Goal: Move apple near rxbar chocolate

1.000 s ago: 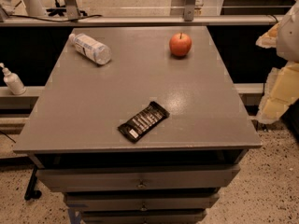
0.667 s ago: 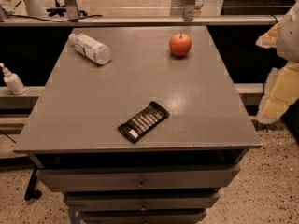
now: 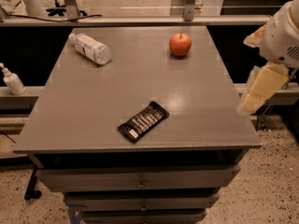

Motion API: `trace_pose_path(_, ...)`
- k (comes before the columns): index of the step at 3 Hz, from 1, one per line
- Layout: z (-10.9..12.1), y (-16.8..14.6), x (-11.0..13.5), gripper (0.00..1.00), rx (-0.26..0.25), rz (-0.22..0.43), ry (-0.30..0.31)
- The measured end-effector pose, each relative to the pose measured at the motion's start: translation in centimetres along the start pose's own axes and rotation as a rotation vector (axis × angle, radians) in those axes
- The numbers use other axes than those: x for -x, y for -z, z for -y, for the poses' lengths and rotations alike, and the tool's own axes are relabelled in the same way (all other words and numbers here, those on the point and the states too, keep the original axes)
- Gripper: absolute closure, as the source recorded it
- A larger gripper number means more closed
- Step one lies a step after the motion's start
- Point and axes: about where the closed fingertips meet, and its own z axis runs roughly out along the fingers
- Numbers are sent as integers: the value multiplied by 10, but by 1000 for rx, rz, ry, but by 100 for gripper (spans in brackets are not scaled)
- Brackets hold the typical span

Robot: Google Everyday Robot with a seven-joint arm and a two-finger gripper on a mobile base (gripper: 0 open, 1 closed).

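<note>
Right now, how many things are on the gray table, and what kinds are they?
apple: 1
clear plastic bottle: 1
rxbar chocolate: 1
Total: 3 things on the table
The gripper hangs beside the table's right edge, touching none of them.

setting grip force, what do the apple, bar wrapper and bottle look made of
Apple: smooth glossy skin with a highlight; real or plastic, unclear. Rxbar chocolate: thin black film wrapper, faint sheen, crimped ends. Bottle: clear plastic, see-through, white label. Gripper hangs beyond the table's right edge, touching none.
</note>
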Motion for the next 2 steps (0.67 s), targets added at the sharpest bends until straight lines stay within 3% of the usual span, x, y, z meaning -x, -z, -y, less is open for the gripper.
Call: trace_pose_path(2, 85, -57, 22, 0, -81, 213, -135)
